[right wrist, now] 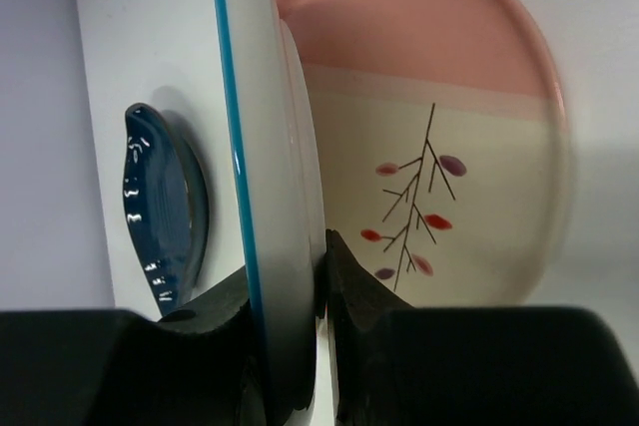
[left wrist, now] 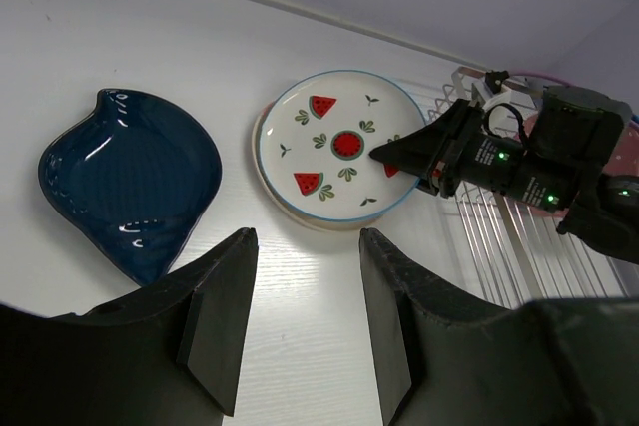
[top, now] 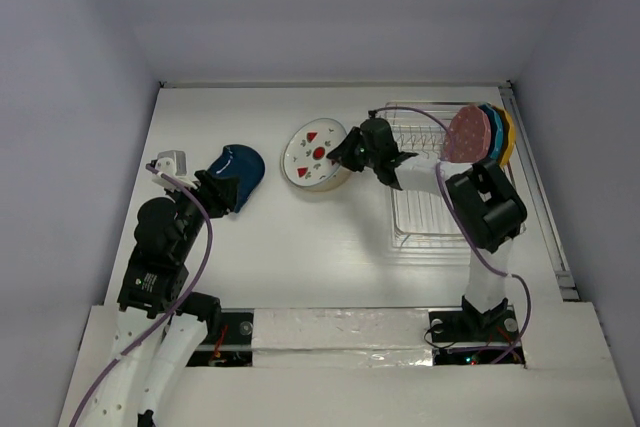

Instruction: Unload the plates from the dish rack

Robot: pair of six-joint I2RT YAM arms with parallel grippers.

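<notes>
Right claw [top: 338,157] pinches the white plate [top: 312,153] by its right rim, over a pink-cream plate [right wrist: 449,147] mid-surface. Left claw [left wrist: 300,286] gapes wide, empty, just near of the dark blue plate [top: 240,165]. Three plates [top: 489,130] stand at the far end of the rack [top: 420,222], on the right.

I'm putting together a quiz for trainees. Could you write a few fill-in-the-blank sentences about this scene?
1. The right end effector pinches the rim of the ___ watermelon plate.
2. ___ plates stand in the dish rack.
3. The left end effector is ___ and holds nothing.
Missing words: white; three; open.
</notes>
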